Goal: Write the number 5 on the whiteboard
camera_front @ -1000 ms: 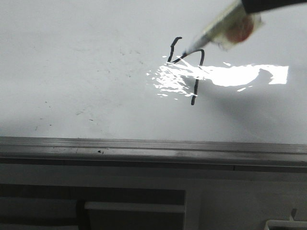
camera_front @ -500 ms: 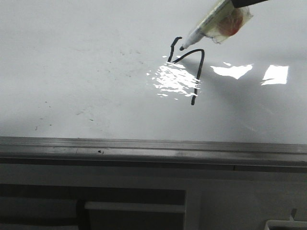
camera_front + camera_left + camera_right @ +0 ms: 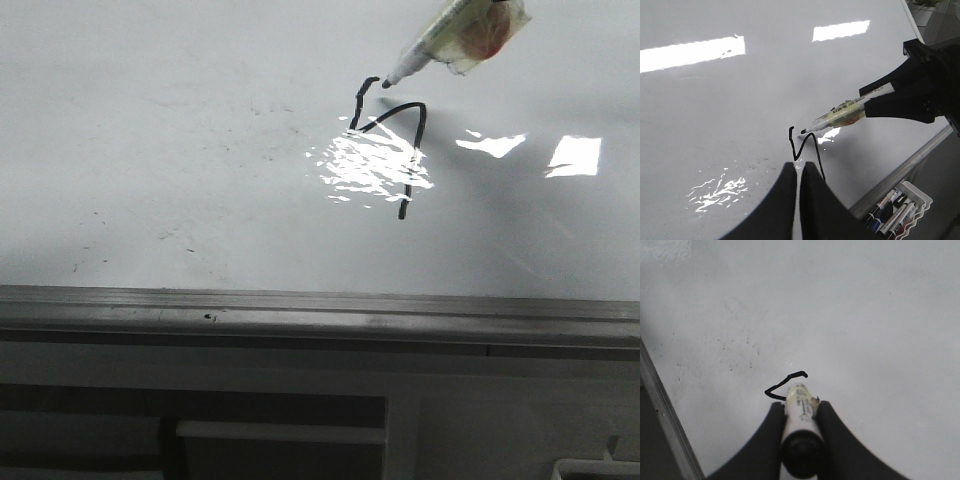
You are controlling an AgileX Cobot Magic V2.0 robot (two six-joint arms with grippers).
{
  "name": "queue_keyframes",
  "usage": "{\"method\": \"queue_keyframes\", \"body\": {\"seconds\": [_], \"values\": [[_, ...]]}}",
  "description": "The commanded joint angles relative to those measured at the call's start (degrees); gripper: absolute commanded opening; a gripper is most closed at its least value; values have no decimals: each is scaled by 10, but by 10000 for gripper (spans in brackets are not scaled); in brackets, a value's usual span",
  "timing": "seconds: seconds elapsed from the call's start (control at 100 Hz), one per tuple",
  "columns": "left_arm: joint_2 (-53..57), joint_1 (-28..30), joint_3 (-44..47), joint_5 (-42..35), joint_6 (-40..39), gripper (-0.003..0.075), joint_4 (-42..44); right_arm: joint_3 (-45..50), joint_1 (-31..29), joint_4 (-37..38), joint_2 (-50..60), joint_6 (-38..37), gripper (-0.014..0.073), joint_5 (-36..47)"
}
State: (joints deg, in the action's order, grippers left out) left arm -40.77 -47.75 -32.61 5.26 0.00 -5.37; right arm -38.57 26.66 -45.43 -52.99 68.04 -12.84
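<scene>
Right gripper: clamped on marker, tip just beside upper stroke of number 5; contact with board not determinable. Number 5: black angular strokes near middle of whiteboard, partly over glare patch. Left gripper: fingers pressed together, holding nothing, above board near strokes. Spare markers in tray beyond frame edge.

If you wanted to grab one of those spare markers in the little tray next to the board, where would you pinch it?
Probably around the middle of the barrel, coming from above. The spare markers lie flat, side by side in the white tray, so only their upper sides are free. The tray walls block a sideways approach, and they lie so close together that pincer fingers would have to squeeze in between neighbours.
</scene>
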Motion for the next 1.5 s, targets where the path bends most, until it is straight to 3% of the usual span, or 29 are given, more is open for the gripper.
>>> {"method": "queue_keyframes", "body": {"seconds": [0.0, 0.3, 1.34, 1.49], "values": [[3, 2, -16, -46, -5, -20, -4, -21, -2, -8, 4, 1, -42, 35], [3, 2, -16, -46, -5, -20, -4, -29, 23, -8, -10, 1, -43, 47], [3, 2, -16, -46, -5, -20, -8, -31, 23, 2, -49, 1, -43, 57], [3, 2, -16, -46, -5, -20, -8, -31, -2, 8, -49, 1, -43, 34]]}}
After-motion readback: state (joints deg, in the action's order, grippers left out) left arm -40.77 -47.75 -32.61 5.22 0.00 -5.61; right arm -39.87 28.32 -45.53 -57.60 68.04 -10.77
